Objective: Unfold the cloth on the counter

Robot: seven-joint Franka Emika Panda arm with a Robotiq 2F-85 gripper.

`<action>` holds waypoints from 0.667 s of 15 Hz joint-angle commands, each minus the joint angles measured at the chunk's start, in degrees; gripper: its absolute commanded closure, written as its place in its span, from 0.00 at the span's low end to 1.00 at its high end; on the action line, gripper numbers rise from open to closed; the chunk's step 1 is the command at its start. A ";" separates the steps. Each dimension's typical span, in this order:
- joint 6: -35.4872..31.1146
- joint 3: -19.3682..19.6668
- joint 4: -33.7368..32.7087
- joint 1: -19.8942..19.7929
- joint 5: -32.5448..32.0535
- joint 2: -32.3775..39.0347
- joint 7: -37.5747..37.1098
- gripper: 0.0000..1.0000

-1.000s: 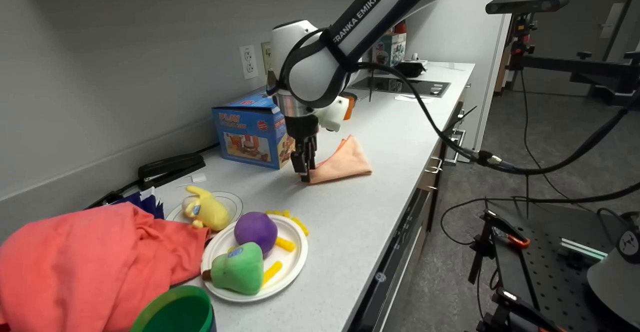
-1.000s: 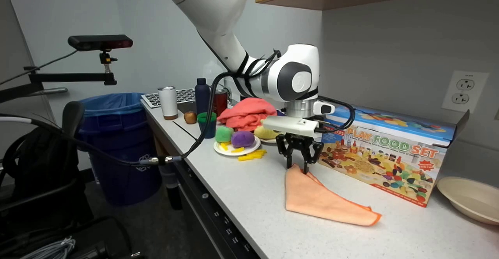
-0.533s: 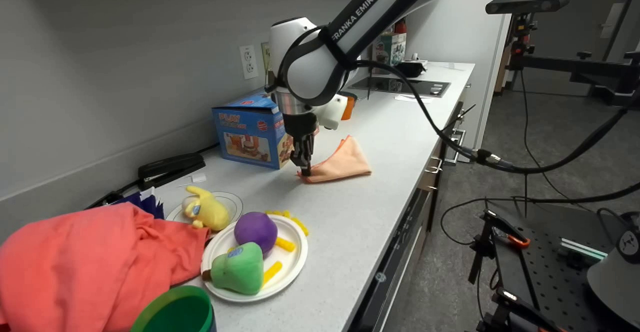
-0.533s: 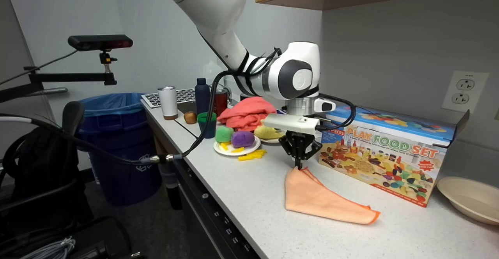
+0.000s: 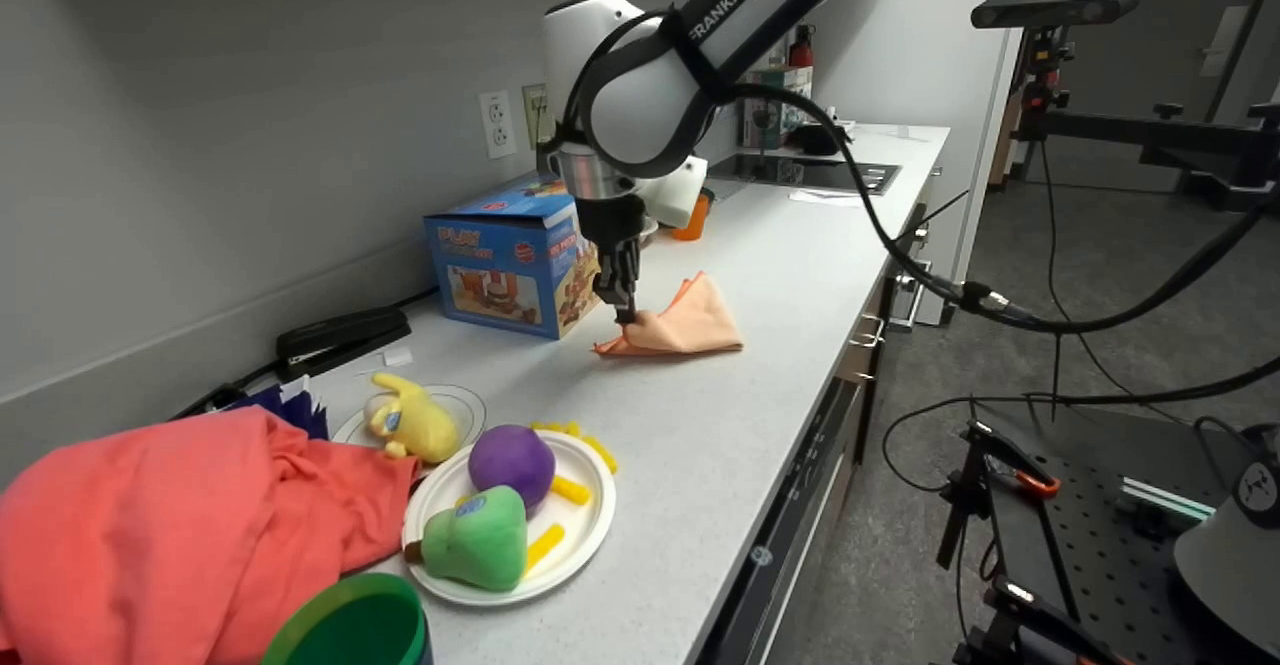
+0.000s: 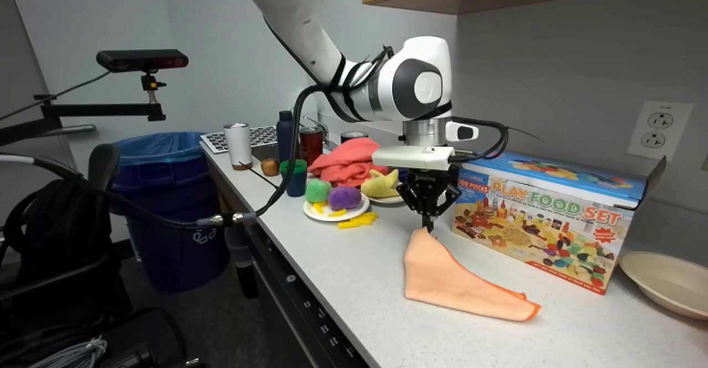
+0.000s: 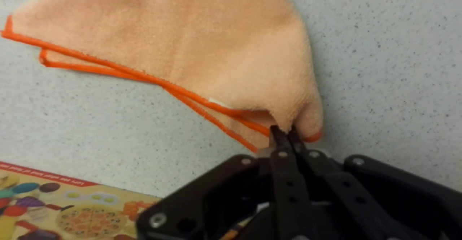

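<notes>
clamps a tented pinch of the cloth (image 6: 449,280) in the gripper (image 7: 286,130), on the counter (image 6: 343,260) between its front edge and the blue box (image 6: 545,229), presumably to peel the upper layer back toward flat.

The cloth (image 7: 187,45) is salmon edged in bright orange, the counter (image 7: 389,77) speckled grey-white.

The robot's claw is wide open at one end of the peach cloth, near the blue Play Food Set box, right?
Not quite: the wrist view shows the claw closed, pinching a bit of the peach cloth. The rest is right: it is at one end of the cloth, near the blue Play Food Set box.
</notes>
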State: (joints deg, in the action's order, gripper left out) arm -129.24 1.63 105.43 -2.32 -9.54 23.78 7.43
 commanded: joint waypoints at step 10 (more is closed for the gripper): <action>1.74 5.61 21.61 1.10 -19.62 -17.59 -25.95 0.99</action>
State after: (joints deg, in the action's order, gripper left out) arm -126.38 5.39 121.70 -1.20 -23.46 9.86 -12.10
